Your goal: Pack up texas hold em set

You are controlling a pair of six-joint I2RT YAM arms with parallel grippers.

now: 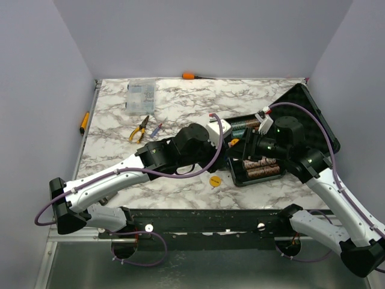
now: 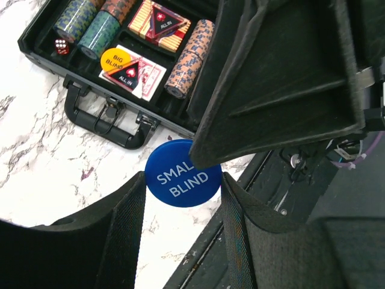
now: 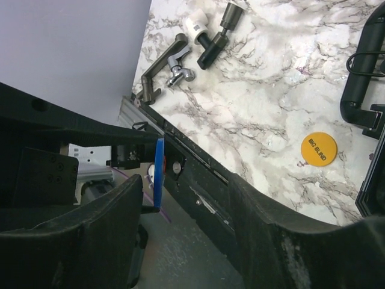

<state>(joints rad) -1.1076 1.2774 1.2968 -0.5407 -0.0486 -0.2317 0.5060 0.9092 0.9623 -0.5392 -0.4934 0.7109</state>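
- Where is the blue disc?
- The blue disc (image 2: 183,173), marked SMALL BLIND, is off the bench (image 1: 180,108), standing on edge in the air near the handle side of the case. The left tool (image 2: 183,180) has it clamped edge to edge, one finger on each side of the rim.
- And the right tool?
- The right tool (image 3: 185,180) is spread wide. Its own camera shows the disc edge-on between its fingers, closer to one of them. I cannot tell whether that one touches it. From the left wrist, a black part of the right tool overlaps the disc's upper right edge.
- The case?
- The case (image 1: 310,114) lies open on the right half of the bench, with the lid laid back and the handle (image 2: 105,123) on the side away from the lid. Inside are chip stacks (image 2: 189,57) lying in their slots, two card decks (image 2: 159,23), a yellow disc (image 2: 116,60) resting on the nearer deck, and red dice (image 2: 60,45) by the corner.
- Anything outside it?
- A second yellow disc (image 1: 215,180) lies flat on the bench, near the handle but apart from it. Toward the back left sits a clear parts box (image 1: 140,96), with pliers (image 1: 139,129) in front of it. A screwdriver (image 1: 192,76) with an orange handle lies along the back edge.
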